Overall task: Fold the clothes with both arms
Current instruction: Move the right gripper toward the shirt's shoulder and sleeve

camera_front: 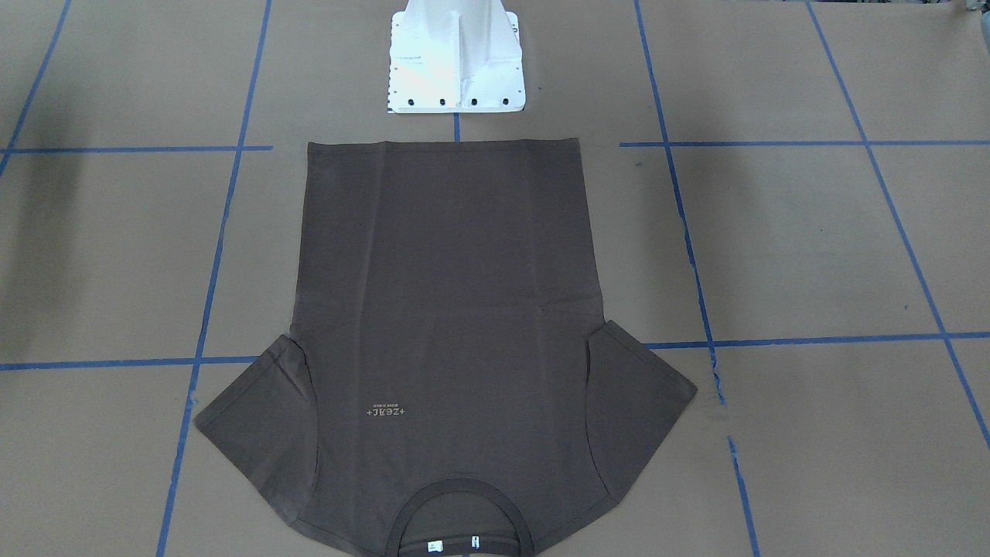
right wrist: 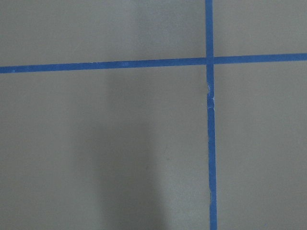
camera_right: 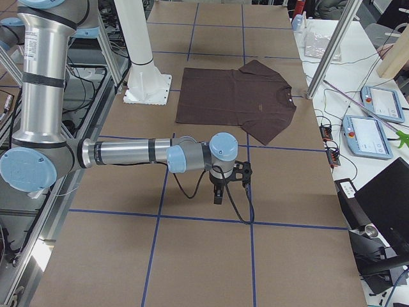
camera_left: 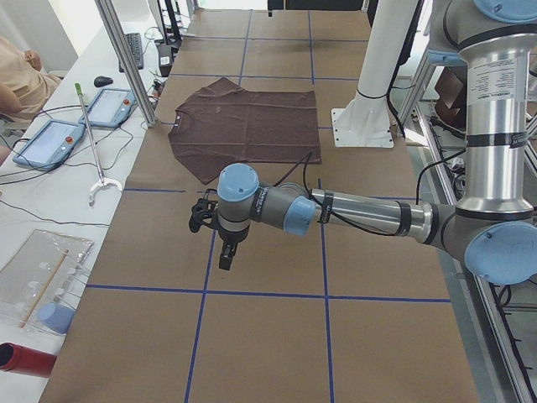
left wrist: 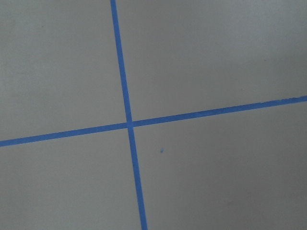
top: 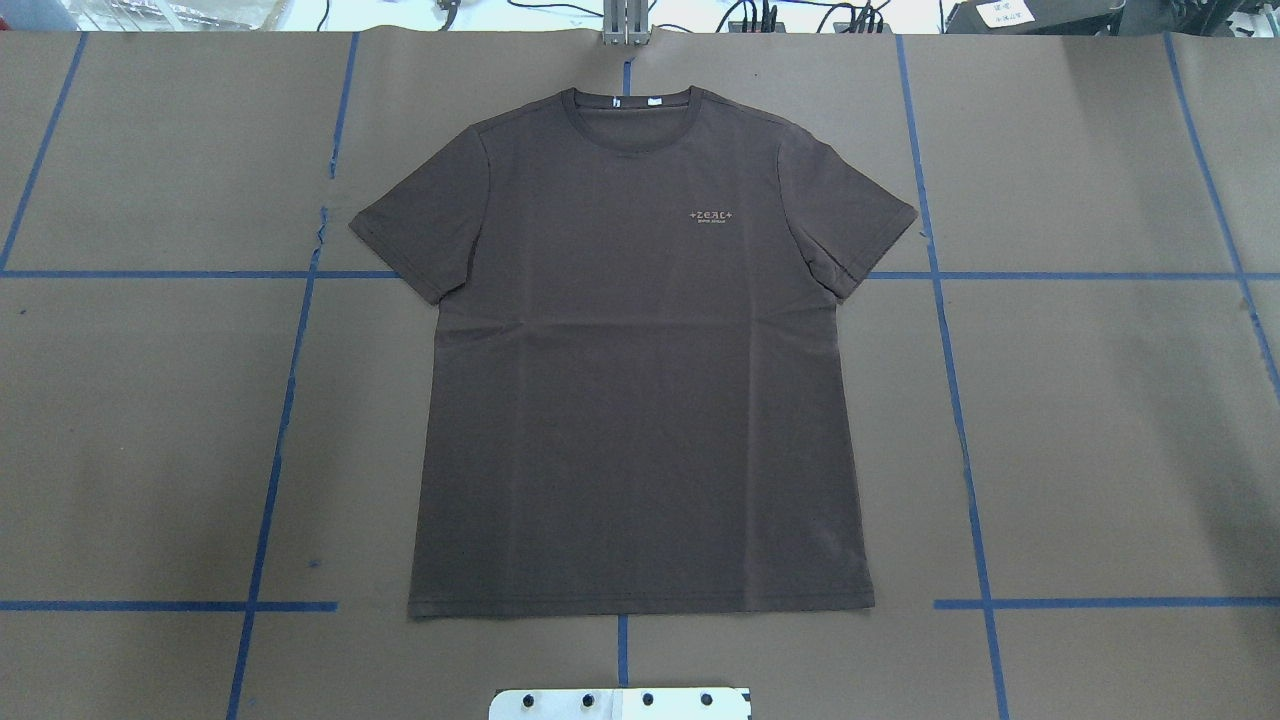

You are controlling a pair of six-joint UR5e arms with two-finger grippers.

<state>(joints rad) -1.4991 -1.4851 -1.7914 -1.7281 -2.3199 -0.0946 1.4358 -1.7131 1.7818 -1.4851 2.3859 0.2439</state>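
Brown T-shirt (top: 640,380) flat, unfolded. Left gripper (camera_left: 226,260), right gripper (camera_right: 217,198) well apart from it; open or closed, cannot tell. Might pinch only top layer or lift uneven, bunching cloth.

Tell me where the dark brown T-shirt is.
The dark brown cotton T-shirt lies flat at the overhead view's centre, hem toward the white pedestal base, collar away.

T-shirt (camera_front: 448,294) collar cropped at bottom edge, pedestal (camera_front: 456,62) top cropped

Matt brown cloth T-shirt (top: 640,400), matt brown paper table cover (top: 1100,440), smooth silvery metal left arm (camera_left: 369,214), glossy white pedestal (camera_front: 456,70)
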